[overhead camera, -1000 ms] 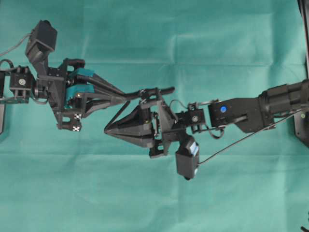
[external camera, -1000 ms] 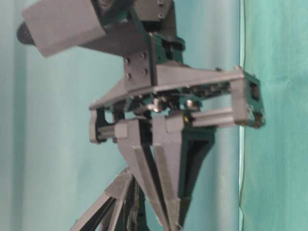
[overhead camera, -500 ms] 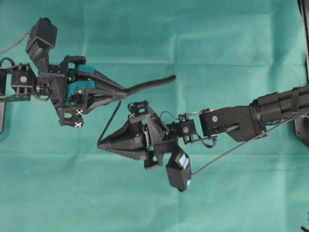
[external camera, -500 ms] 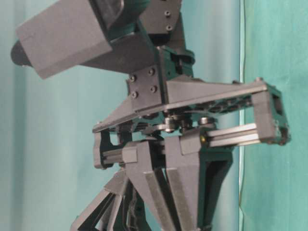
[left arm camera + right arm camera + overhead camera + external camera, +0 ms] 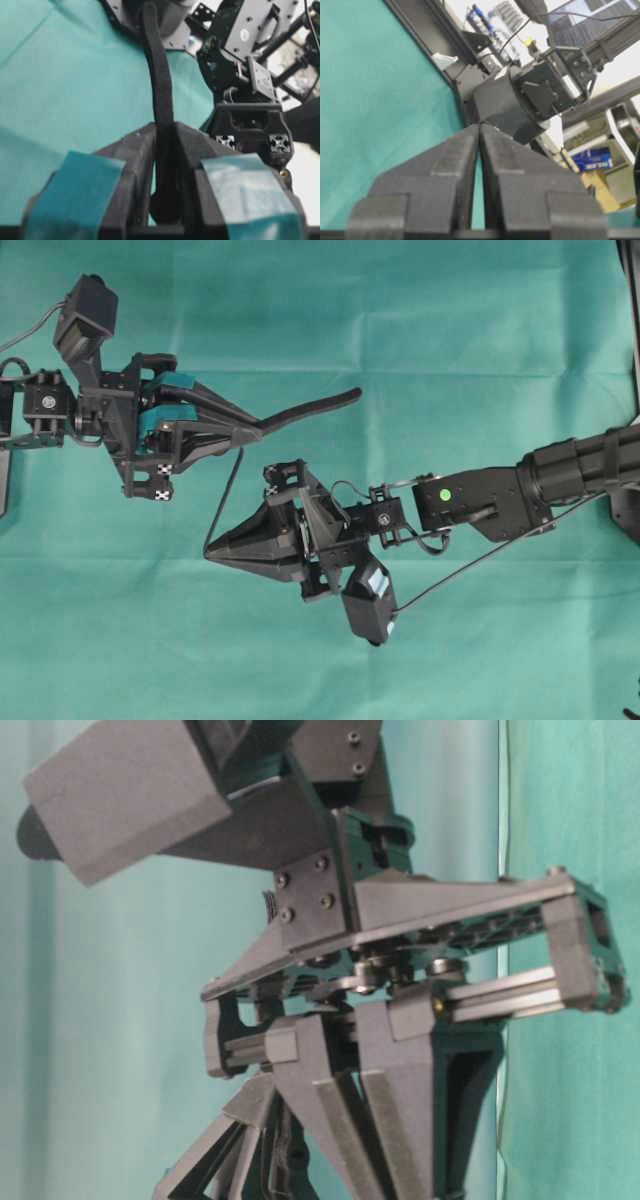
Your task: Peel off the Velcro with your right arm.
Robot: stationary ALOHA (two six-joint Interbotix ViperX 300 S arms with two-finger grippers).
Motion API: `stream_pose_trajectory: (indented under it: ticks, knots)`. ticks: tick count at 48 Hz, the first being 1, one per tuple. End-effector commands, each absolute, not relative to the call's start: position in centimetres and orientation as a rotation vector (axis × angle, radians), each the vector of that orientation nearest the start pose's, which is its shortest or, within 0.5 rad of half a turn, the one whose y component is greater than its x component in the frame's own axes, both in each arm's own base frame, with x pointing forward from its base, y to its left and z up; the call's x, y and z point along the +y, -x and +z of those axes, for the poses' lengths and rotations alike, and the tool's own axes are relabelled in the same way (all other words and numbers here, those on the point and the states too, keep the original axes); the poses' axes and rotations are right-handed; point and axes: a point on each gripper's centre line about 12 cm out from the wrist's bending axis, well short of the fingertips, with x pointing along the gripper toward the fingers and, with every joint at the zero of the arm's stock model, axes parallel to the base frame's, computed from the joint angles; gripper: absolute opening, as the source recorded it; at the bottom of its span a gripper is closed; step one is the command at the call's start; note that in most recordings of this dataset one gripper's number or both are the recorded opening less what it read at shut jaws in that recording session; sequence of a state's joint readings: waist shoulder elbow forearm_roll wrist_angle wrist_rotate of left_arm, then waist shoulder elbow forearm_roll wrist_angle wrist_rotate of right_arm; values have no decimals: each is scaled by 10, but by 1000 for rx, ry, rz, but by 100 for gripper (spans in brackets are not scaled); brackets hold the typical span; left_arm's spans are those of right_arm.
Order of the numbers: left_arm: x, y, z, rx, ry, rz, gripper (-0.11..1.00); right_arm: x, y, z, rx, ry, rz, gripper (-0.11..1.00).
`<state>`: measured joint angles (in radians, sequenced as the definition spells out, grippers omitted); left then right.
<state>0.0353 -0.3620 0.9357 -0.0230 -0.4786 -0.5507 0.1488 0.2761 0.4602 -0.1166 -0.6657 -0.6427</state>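
The Velcro has split into two black layers. The thick layer (image 5: 310,408) juts up and right from my left gripper (image 5: 255,427), whose teal-padded fingers are shut on it. In the left wrist view this strip (image 5: 161,90) rises from between the pressed fingers of the left gripper (image 5: 165,132). The thin layer (image 5: 222,500) curves down and left to the tip of my right gripper (image 5: 210,551), whose plain black fingers are shut on its end. In the right wrist view the right gripper (image 5: 479,127) has its tips together, and the strip is hard to make out there.
Green cloth (image 5: 450,340) covers the whole table. The right arm (image 5: 500,500) reaches in from the right edge, its wrist camera (image 5: 367,600) hanging below. A dark frame (image 5: 632,300) runs along the right border. The table-level view is filled by the right gripper's body (image 5: 400,950).
My right gripper has moved down and left, away from the left gripper. The thin layer has come off the thick one, which has swung up and right. The left gripper stays shut.
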Motion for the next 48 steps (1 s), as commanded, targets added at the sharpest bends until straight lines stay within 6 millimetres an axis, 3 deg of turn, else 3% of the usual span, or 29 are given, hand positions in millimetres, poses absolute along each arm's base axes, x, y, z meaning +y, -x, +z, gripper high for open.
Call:
stream_pose_trajectory:
  ticks: [1,44,48]
  knots:
    - [16,-318,265,40,570,73,10,87,-474,204,-47,733,242,-9]
    - [18,-315,264,38,572,80,10,86,-470,208,-12,686,244,-9]
    - [18,-315,264,40,572,81,10,86,-470,207,-11,687,245,-5]
